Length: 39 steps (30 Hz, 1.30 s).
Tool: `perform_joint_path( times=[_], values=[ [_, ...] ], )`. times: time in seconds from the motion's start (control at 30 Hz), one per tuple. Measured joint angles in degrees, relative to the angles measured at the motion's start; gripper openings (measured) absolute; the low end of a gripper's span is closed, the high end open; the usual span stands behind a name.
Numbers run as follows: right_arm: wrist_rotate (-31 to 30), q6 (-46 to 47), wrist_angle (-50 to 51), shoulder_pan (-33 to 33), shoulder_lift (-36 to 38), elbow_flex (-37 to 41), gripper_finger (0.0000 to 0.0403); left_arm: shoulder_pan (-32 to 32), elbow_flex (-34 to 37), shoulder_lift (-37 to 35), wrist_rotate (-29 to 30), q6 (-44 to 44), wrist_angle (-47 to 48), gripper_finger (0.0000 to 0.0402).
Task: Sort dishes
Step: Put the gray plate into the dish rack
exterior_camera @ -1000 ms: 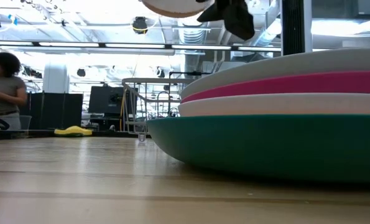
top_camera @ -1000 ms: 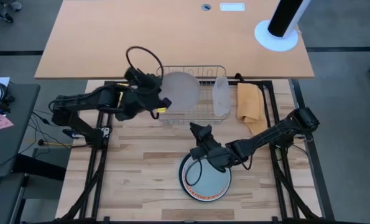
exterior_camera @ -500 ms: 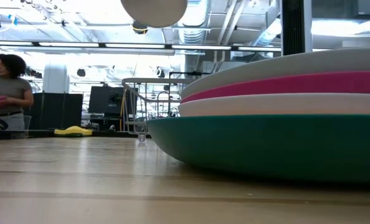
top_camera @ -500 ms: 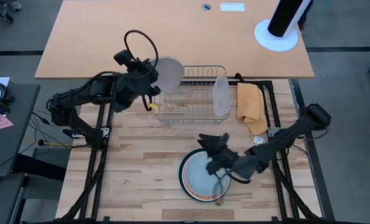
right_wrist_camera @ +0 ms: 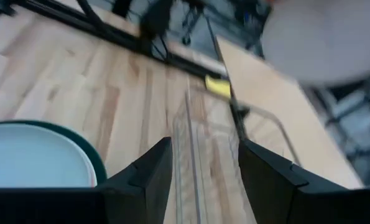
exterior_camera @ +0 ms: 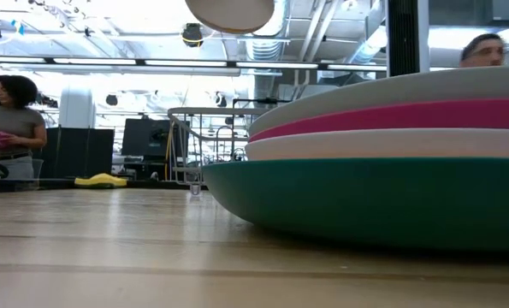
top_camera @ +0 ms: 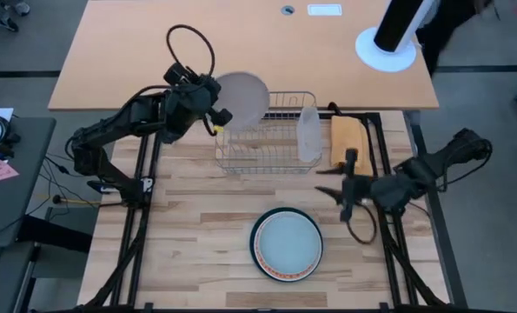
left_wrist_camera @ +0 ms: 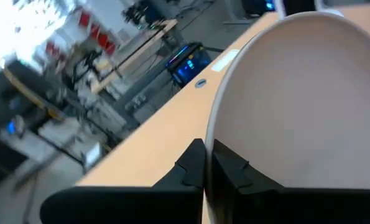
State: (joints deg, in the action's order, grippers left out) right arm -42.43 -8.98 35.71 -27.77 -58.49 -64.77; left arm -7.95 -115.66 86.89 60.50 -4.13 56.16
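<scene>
A stack of dishes (top_camera: 286,244) lies on the table near its front edge. In the low view it shows pale grey (exterior_camera: 391,94), magenta (exterior_camera: 408,115), white (exterior_camera: 391,144) and dark green (exterior_camera: 365,201) plates. A further pale plate (top_camera: 241,97) hangs above the left end of the wire rack (top_camera: 267,139), with my left gripper (top_camera: 216,111) shut on it. My right gripper (top_camera: 332,187) stands open, right of the stack and short of the rack (right_wrist_camera: 197,143), touching nothing. My left gripper pinches the pale plate's rim (left_wrist_camera: 211,134) between its two fingers (left_wrist_camera: 191,171), on the side of the plate toward the table's left. The fingers come from the left. The plate is lifted clear above the rack and tilted.
A clear plastic container (top_camera: 308,132) stands in the rack's right end. A yellow cloth (top_camera: 349,143) lies right of the rack and a yellow sponge (right_wrist_camera: 217,87) by its left corner. A second tabletop (top_camera: 241,52) lies beyond. People stand in the room (exterior_camera: 6,111).
My left gripper has carried the pale plate up and toward the far edge, from over the rack's middle to above its far left corner. My right gripper has left the stack and gone toward the table's right edge and somewhat toward the rack.
</scene>
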Motion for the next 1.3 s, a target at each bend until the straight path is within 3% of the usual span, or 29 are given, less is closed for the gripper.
perform_joint_path(
  times=[0.23, 0.47, 0.7, 1.13, 1.3],
  values=[
    [0.4, 5.0, 8.3, 7.2, -1.5, 0.0, 0.0182, -3.3, 0.2, 0.7, -0.4, 9.2, 1.6, 0.0],
    [0.5, 3.9, 9.2, 9.9, -5.8, 0.0, 0.0182, -4.4, 0.7, 2.4, -0.7, 17.0, 6.0, 0.0],
    [0.5, 1.5, 9.3, 10.7, -9.4, 0.0, 0.0182, -4.2, 0.7, 5.1, -1.3, 17.0, 7.4, 0.0],
    [0.5, 0.9, 8.2, 11.1, -9.3, 0.1, 0.0182, -4.1, 0.7, 5.6, -1.8, 17.3, 7.8, 0.0],
    [0.6, -0.3, 7.7, 11.1, -9.3, 0.1, 0.0182, -4.0, 0.7, 5.7, -9.7, 17.3, 7.0, 0.0]
  ],
)
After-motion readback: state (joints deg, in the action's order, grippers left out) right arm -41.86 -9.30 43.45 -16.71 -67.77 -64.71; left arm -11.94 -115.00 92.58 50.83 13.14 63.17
